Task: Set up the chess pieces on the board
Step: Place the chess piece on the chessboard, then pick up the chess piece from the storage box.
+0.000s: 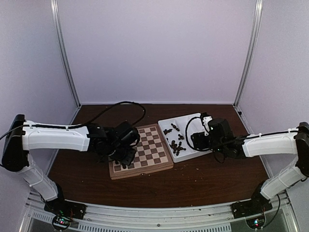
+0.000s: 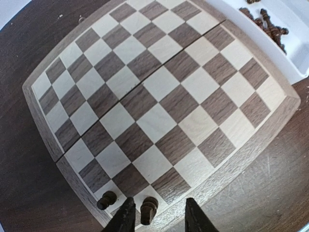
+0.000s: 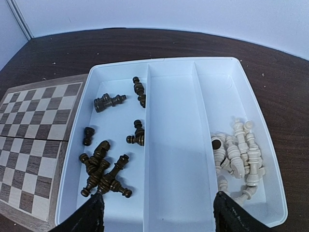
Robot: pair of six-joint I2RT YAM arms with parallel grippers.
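Chess pieces point(image 3: 104, 169) of dark wood lie scattered and heaped in one end compartment of a white tray point(image 3: 171, 87), the heap just ahead of the left finger of the right pincer point(image 3: 161, 218). That pincer's jaws stand wide apart over the tray with nothing between them. Pale pieces point(image 3: 239, 154) crowd the compartment ahead of its right finger.

At the board point(image 2: 159, 96), the left pincer point(image 2: 160, 220) hangs low over a corner, its jaws parted on either side of one dark piece point(image 2: 148, 210), which stands upright on its square, ungripped. A second piece point(image 2: 106, 199) stands just beyond the pincer's left finger. Ahead of the pincer, the rest of the board lies bare.

The step in hand looks like letting go of a placed piece, with the task barely begun. Doing it well probably means opening evenly and lifting straight up, so that neither finger clips the standing piece or its neighbour. For the next pick, a piece lying apart from the heap seems the safer choice.

Board and tray sit side by side on a dark brown wooden bench point(image 1: 193, 183), and a seam runs across the board's middle. Pale lilac walls point(image 1: 154, 48) with metal uprights point(image 1: 65, 53) close in the space, and a black cable point(image 1: 120, 104) loops beyond the left arm.
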